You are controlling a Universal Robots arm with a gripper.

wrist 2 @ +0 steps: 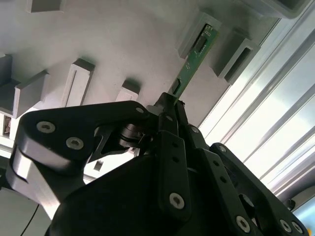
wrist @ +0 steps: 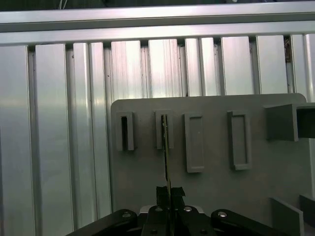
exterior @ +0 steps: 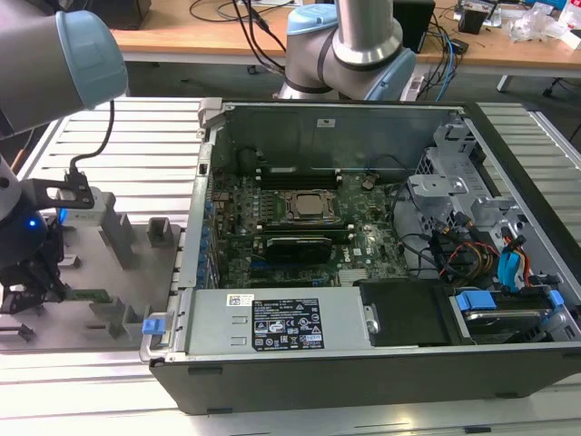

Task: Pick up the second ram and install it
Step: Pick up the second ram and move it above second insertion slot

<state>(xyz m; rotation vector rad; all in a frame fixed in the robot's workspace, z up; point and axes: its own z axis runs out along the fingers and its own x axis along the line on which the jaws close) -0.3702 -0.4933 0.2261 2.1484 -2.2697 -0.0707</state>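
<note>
Item: second ram (wrist 2: 191, 64), a slim, flat green circuit-board stick with small dark chips along it. Holder: black multi-link gripper (wrist 2: 171, 104) on the grey, blue-capped robot arm (exterior: 64, 54); the fingers (wrist 2: 170, 147) are clamped together on one end of the stick, one on each flat face. Position: the second ram stands out straight from the fingertips over the light grey plastic tray (exterior: 145, 282), and its far end sits at an upright grey slotted block (wrist 2: 197, 22) of that tray; whether that end rests inside the slot or just above it cannot be told. In the first wrist view the stick (wrist: 166, 152) is seen edge-on as a thin line running from the gripper (wrist: 170, 192) to the second slotted block in a row of four. Setting: the tray lies on the ribbed aluminium counter (wrist: 59, 123), at about 8 o'clock in the exterior view, with the gripper (exterior: 32, 286) at the tray's 9 o'clock edge. Adjacent: an open dark computer case (exterior: 363, 377) just beside the tray at its 3 o'clock, holding a large green motherboard (exterior: 363, 245), a metal-framed CPU socket (exterior: 309, 207) near the centre and a silver labelled power supply box (exterior: 281, 327) at the socket's 6 o'clock. The gripper and the second ram are well apart from the motherboard.
</note>
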